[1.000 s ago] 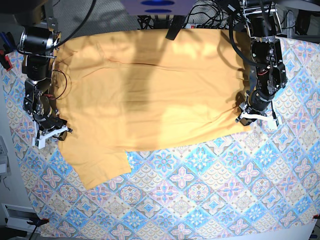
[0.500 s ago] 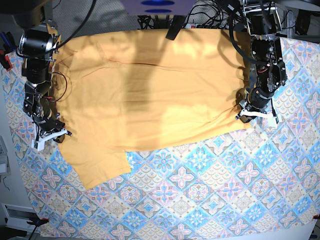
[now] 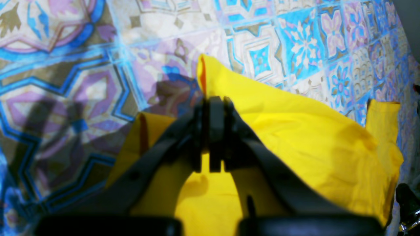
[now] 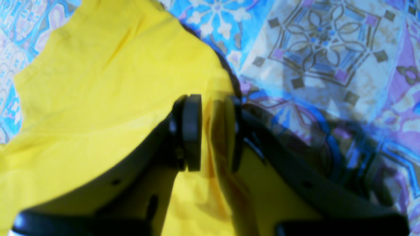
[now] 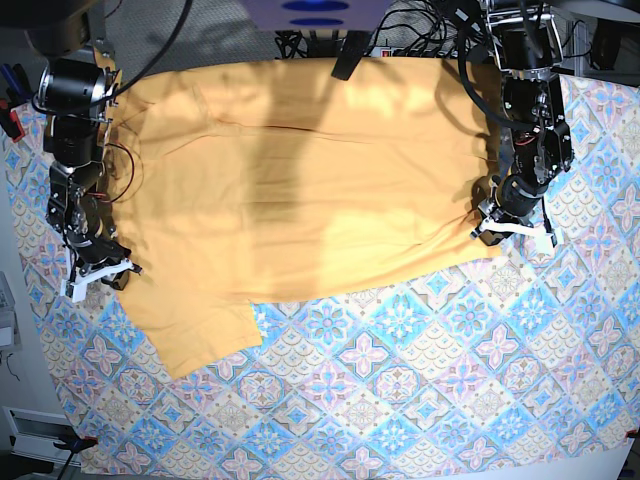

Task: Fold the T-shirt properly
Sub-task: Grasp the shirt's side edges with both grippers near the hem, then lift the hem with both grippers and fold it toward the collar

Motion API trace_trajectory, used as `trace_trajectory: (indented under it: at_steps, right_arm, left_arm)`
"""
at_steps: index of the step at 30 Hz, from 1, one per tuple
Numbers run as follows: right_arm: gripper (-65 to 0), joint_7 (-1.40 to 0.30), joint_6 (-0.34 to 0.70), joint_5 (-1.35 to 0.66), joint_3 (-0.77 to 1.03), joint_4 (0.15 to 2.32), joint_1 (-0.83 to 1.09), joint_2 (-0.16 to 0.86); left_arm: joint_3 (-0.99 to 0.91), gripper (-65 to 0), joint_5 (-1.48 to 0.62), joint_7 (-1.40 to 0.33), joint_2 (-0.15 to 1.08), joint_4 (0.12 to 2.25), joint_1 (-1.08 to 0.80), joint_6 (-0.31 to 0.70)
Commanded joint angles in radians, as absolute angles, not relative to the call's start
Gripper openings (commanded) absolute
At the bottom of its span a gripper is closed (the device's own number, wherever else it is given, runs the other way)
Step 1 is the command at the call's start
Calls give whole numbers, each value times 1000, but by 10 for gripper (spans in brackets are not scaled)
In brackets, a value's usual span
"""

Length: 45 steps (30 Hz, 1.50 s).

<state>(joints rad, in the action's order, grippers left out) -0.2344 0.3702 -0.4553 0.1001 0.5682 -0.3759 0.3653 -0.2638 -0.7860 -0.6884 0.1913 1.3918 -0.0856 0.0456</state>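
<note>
Sprawling across the upper half of the base view, your T-shirt [image 5: 300,190] lies mostly flat on the patterned cloth [image 5: 420,390], which covers the tabletop. One sleeve hangs down toward the lower left of the frame, ending in a squared flap. The shirt's top edge runs along the upper border, under dark cables and a shadow band crossing its middle.

Look at the right side of the base view: your left pincer [image 5: 512,231] sits at the shirt's lower right corner. In the left wrist view that pincer [image 3: 211,131] is clenched, its dark fingers [image 3: 197,137] pressed together on a raised ridge of yellow T-shirt [image 3: 295,137], with fabric bunched up on both sides and the patterned cloth [image 3: 82,65] filling the upper left.

On the left side of the base view, your right pincer [image 5: 98,275] rests at the shirt's left edge, just above the sleeve. In the right wrist view that pincer [image 4: 211,127] has its jaws somewhat apart, and a blurred fold of the T-shirt [image 4: 98,82] stands between them; you cannot tell whether the fingers [image 4: 192,131] actually pinch it. Patterned cloth [image 4: 328,49] shows in the upper right there.
</note>
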Motion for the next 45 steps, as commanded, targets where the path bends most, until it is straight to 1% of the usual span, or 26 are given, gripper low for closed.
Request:
trace_trajectory:
  at_steps: [1, 4, 9, 13, 14, 16, 18, 23, 25, 28, 32, 35, 39, 41, 45]
  right_arm:
    - [-528, -206, 378, -466, 102, 579, -400, 383]
    - [-528, -205, 377, -466, 101, 556, -403, 383]
    - [-528, -202, 377, -466, 101, 443, -453, 381]
    - [-530, -182, 377, -466, 101, 440, -455, 381]
    - [-539, -183, 377, -466, 101, 440, -455, 381]
    - [-596, -183, 377, -466, 101, 440, -455, 381]
    - [-639, -183, 378, -466, 101, 440, -455, 381]
    - [-643, -185, 383, -469, 108, 452, -452, 381]
    - [-643, -185, 383, -469, 110, 498, -446, 384]
    - [-643, -229, 383, -470, 116, 602, -378, 389]
    - [-643, -323, 383, -470, 214, 802, -275, 387]
    - [-643, -369, 384, -470, 263, 897, -217, 387]
    - [-643, -374, 400, -470, 289, 964, -148, 387]
    - [-643, -375, 423, -470, 289, 983, -119, 387]
    - [-643, -375, 430, -470, 315, 1041, -50, 387]
  left_arm:
    - [-266, -650, -796, -673, 202, 1412, -73, 54]
    - [-266, -650, -796, -673, 202, 1412, -71, 54]
    - [-266, -650, -796, -673, 202, 1412, -68, 54]
    - [-266, -650, -796, -673, 202, 1412, -68, 54]
    - [-266, -650, -796, -673, 200, 1412, -68, 54]
    - [-266, -650, -796, -673, 200, 1412, -68, 54]
    - [-266, -650, -796, -671, 200, 1412, -68, 54]
    - [-266, -650, -796, -671, 200, 1412, -71, 54]
    - [-266, -650, -796, -671, 200, 1412, -73, 54]
    - [-266, -650, -796, -671, 202, 1412, -74, 54]
    - [-266, -650, -797, -671, 202, 1414, -76, 54]
    - [-266, -650, -797, -670, 203, 1423, -91, 56]
    - [-266, -650, -797, -670, 203, 1477, -122, 88]
    - [-266, -650, -797, -673, 205, 1523, -148, 90]
    - [-288, -650, -797, -673, 225, 1604, -214, 90]
